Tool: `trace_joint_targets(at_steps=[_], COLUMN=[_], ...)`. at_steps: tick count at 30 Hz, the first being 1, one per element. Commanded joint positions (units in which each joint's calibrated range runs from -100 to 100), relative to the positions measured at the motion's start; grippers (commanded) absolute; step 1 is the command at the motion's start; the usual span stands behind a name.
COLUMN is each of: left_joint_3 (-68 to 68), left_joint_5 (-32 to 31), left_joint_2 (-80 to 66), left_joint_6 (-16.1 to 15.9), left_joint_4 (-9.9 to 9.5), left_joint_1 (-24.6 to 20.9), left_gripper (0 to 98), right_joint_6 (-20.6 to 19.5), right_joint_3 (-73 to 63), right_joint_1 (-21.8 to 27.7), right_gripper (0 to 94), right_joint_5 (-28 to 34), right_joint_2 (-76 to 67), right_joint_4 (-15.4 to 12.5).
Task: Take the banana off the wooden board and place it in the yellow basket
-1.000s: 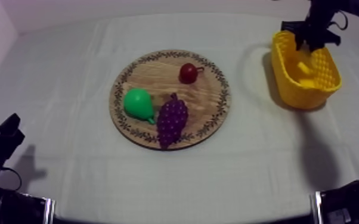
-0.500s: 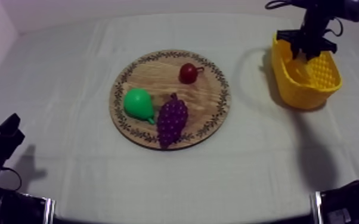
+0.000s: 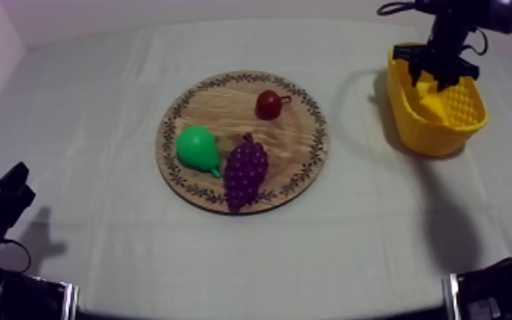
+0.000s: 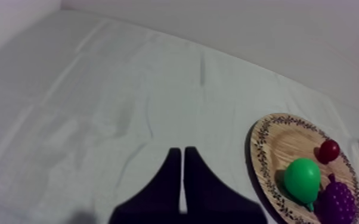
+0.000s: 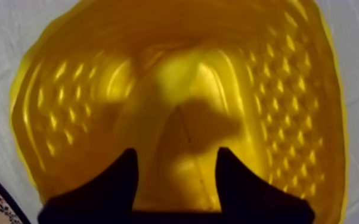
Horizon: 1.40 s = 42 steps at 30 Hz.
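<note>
Right wrist view: my right gripper (image 5: 176,154), fingers spread, empty, over curved yellow toy banana (image 5: 185,89) inside yellow plastic basket (image 5: 50,119), drop judged done; left gripper (image 4: 182,154) closed, idle.

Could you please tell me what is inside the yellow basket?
The banana lies inside the yellow basket, below the open right hand. Whatever is beneath the banana is covered.

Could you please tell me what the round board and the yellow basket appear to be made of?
Round wooden board: likely wood, matte, visible grain, printed leafy rim. Yellow latticed basket: probably moulded plastic, glossy, its dimpled walls catch highlights.
</note>
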Motion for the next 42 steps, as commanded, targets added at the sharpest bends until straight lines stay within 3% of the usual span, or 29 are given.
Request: trace_joint_targets(at_steps=[1, 6, 9, 12, 19, 27, 37, 42], left_joint_3=[0.03, 0.03, 0.03, 0.03, 0.03, 0.03, 0.03, 0.03], left_joint_5=[0.00, 0.00, 0.00, 0.00, 0.00, 0.00, 0.00, 0.00], left_joint_2=[-0.03, -0.03, -0.03, -0.03, -0.03, -0.03, -0.03, -0.03], left_joint_6=[-0.01, -0.01, -0.01, -0.01, -0.01, -0.01, -0.01, 0.00], left_joint_4=[-0.02, -0.02, -0.02, -0.02, -0.02, -0.02, -0.02, -0.02], left_joint_1=[0.00, 0.00, 0.00, 0.00, 0.00, 0.00, 0.00, 0.00], left_gripper=[0.1, 0.1, 0.1, 0.1, 0.1, 0.1, 0.1, 0.1], right_joint_6=[0.24, 0.81, 0.50, 0.16, 0.91, 5.87, 5.62, 6.32], right_joint_3=[-0.17, -0.75, -0.90, -0.71, 0.13, 7.75, 37.25, 53.11], right_joint_1=[0.12, 0.46, 0.58, 0.60, 1.25, 2.45, 1.07, -0.60], right_gripper=[38.6, 23.1, 8.9, 4.0, 1.8, 0.8, 0.6, 0.6], right_joint_5=[-0.09, -0.49, -0.68, -1.05, -4.56, -16.75, -34.91, -41.05], right_joint_2=[-0.06, -0.33, -0.74, -1.40, -6.75, -25.32, -52.79, -65.81], right_joint_4=[-0.07, -0.22, 0.03, 0.56, 0.54, -3.49, -3.01, -2.91])
